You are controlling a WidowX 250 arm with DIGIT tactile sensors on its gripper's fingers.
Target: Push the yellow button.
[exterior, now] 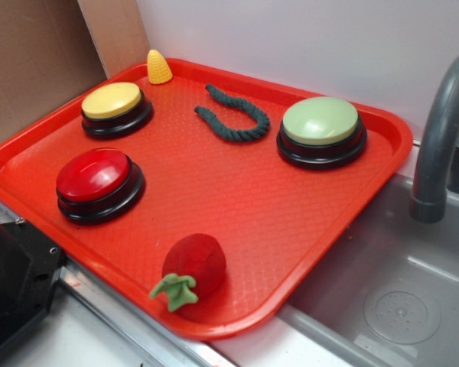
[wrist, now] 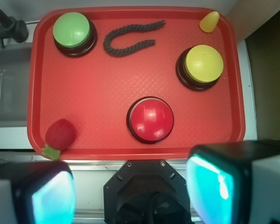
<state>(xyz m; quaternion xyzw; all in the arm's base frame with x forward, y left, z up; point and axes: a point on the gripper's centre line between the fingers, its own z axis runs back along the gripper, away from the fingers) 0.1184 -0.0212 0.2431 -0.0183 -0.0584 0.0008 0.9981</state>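
The yellow button (exterior: 112, 100) (wrist: 204, 63), a pale yellow dome on a black round base, sits at the tray's back left in the exterior view and upper right in the wrist view. My gripper (wrist: 133, 193) hangs high above the robot's base, short of the tray's near edge, well away from the button. Its two fingers, with turquoise pads (wrist: 213, 186), stand wide apart with nothing between them. The gripper does not appear in the exterior view.
On the red tray (exterior: 291, 252) also sit a red button (exterior: 94, 175), a pale green button (exterior: 320, 121), a dark rope piece (exterior: 237, 122), a yellow corn cone (exterior: 158, 67) and a red strawberry toy (exterior: 194, 263). A grey sink (exterior: 382, 290) with faucet (exterior: 436, 145) lies right.
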